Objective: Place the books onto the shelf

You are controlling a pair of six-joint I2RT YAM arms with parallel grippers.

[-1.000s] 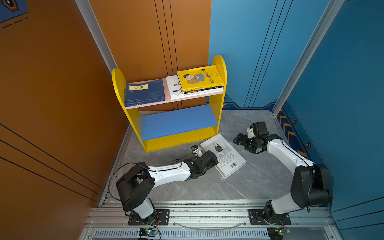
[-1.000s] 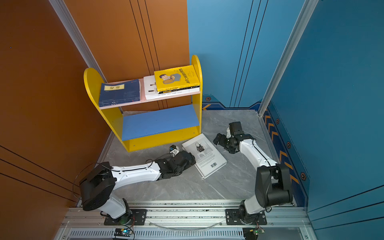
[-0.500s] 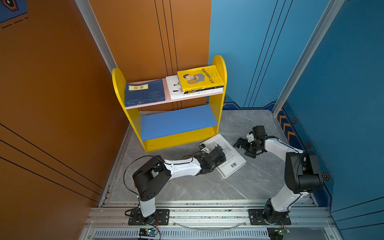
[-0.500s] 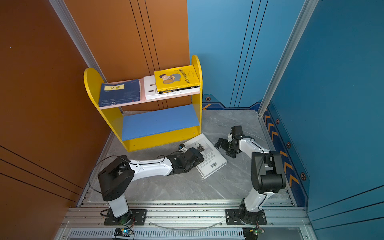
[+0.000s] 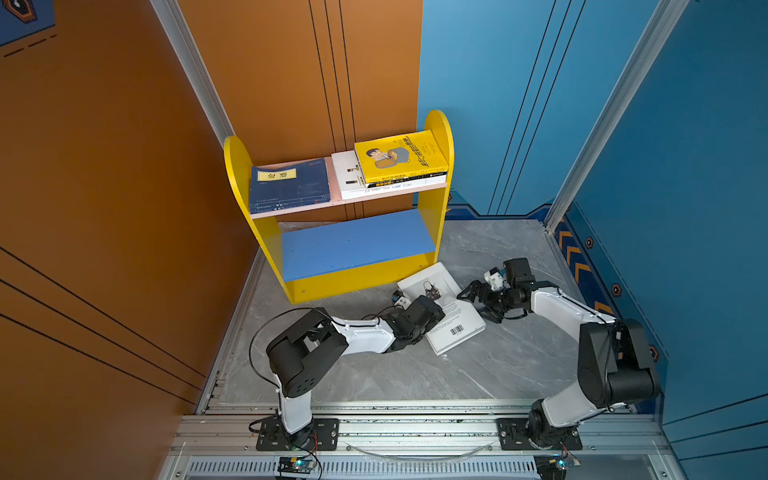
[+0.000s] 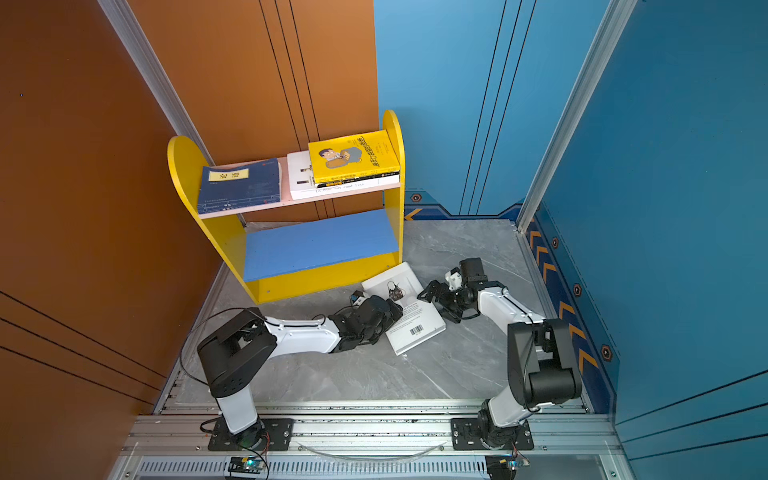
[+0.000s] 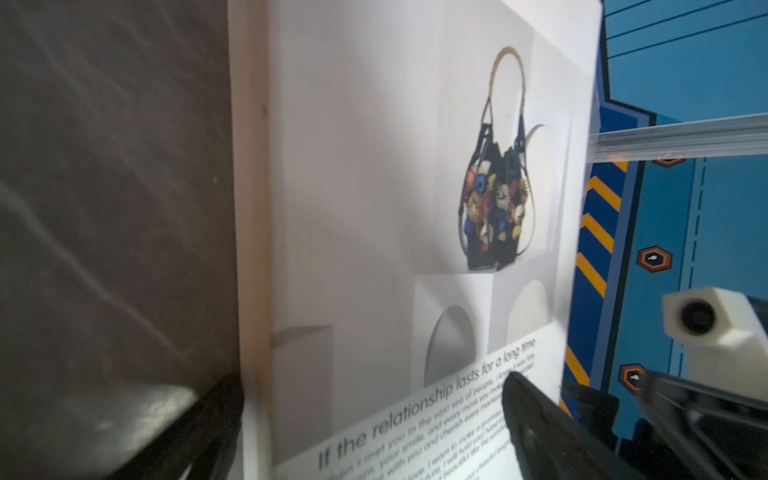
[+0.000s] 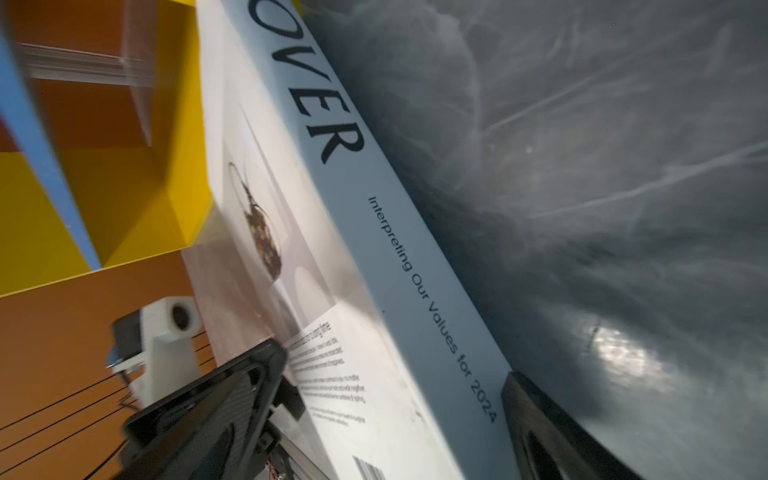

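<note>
Both top views: white book point(image 5: 457, 328) lies flat on the surface point(image 5: 498, 365), just in front of the shelf point(image 5: 353, 282).
Left wrist: left tool point(image 7: 353, 415) open, straddling the page edge.
Right wrist: right tool point(image 8: 390, 374) open, straddling the spine.

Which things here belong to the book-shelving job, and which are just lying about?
Job: book on the floor, with the open left gripper and open right gripper at its edges; shelf; navy book, yellow book and the white book under it, on the top board.

Just there: cable by the left arm; metal rail; grey floor.
</note>
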